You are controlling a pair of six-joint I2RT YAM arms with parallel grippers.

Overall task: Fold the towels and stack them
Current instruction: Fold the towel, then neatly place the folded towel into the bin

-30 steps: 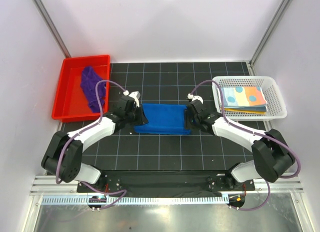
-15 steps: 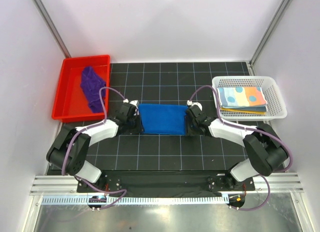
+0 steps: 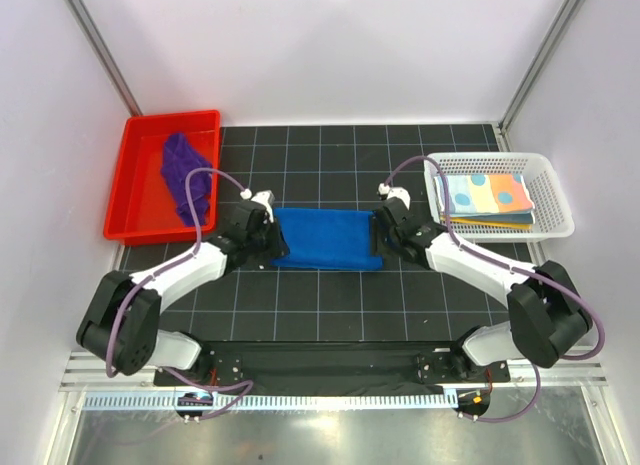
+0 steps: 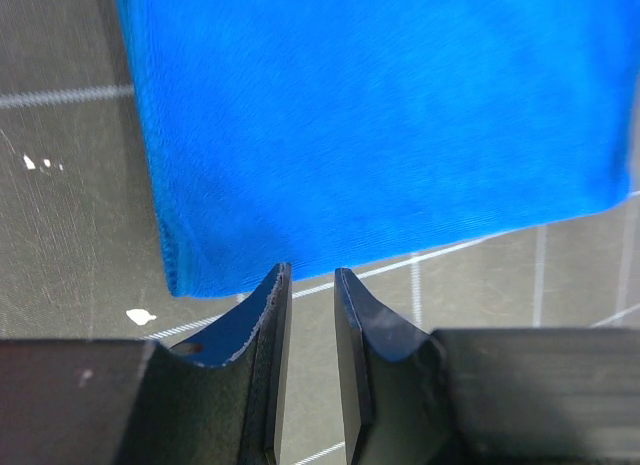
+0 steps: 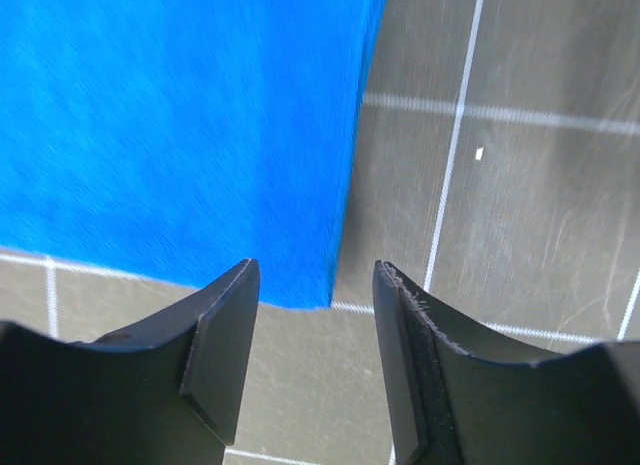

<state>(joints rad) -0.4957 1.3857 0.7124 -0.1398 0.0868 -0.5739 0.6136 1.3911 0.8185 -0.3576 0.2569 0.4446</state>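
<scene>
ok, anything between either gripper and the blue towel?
Nothing visible. The left gripper sits at the left edge of the blue towel, the right gripper at its right edge. Both have jaws apart and empty, tips right at the cloth on the black mat.

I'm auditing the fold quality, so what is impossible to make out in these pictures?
Blue towel: its layer count; too small from above, and both wrist views cut it off at the frame edges.
White basket: all but the edges of the towels beneath the patterned towel, which covers them, top view.
Purple towel in the red tray: its edges, lost in its own crumples, top view.
</scene>
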